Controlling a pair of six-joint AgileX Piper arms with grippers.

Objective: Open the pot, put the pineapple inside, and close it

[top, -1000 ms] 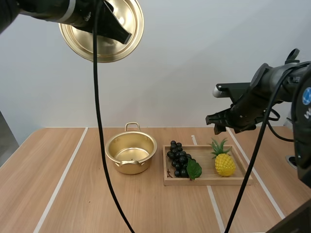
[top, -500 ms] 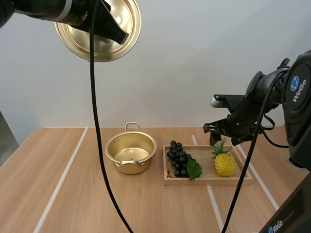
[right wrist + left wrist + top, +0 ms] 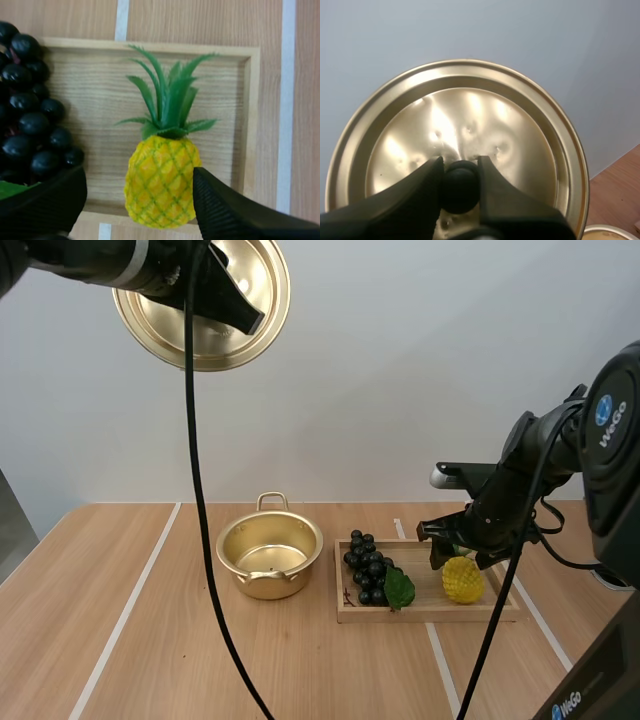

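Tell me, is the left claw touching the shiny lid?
Touching. In the left wrist view the left gripper pinches the black knob of the lid from both sides.

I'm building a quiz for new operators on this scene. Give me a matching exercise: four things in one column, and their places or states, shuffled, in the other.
1. lid
2. pot
3. pineapple
4. grapes

a. lies in the tray, between the open fingers of the right gripper
b. held aloft by its knob in the left gripper
c. stands open on the table
d. in the tray, at the end nearer the pot

Pairs: 1-b, 2-c, 3-a, 4-d.
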